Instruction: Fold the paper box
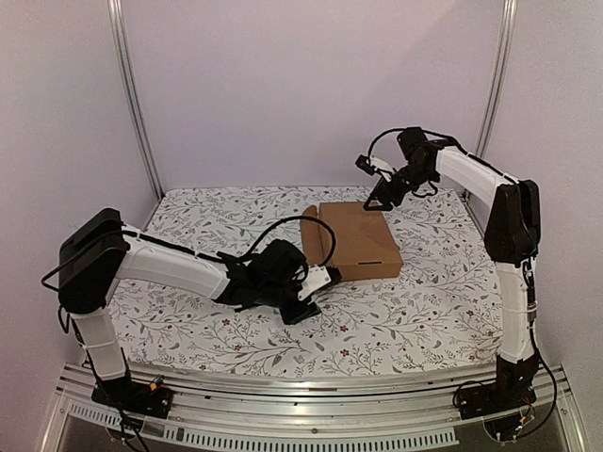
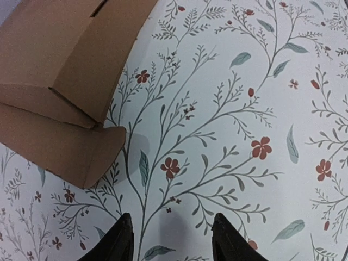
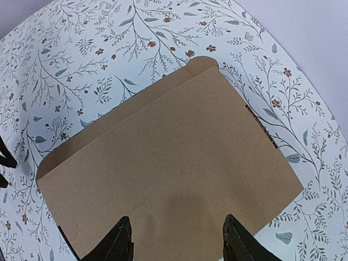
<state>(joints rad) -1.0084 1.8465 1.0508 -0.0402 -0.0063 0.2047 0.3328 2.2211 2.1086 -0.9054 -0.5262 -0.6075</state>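
Note:
The paper box (image 1: 356, 240) is plain brown cardboard lying closed and flat on the floral cloth, right of centre. A rounded side flap (image 1: 309, 231) sticks out at its left end. My left gripper (image 1: 303, 313) hangs low just in front of the box's near-left corner. In the left wrist view it (image 2: 173, 220) stands open over bare cloth, with the box corner (image 2: 65, 60) and a rounded flap (image 2: 65, 152) up to its left, apart from it. My right gripper (image 1: 379, 201) hovers above the box's far edge. It (image 3: 177, 219) is open over the box's lid (image 3: 174, 147), holding nothing.
A floral tablecloth (image 1: 188, 320) covers the table. Two metal posts (image 1: 137, 104) (image 1: 495, 85) rise at the back corners against the pale walls. An aluminium rail (image 1: 283, 395) runs along the near edge between the arm bases.

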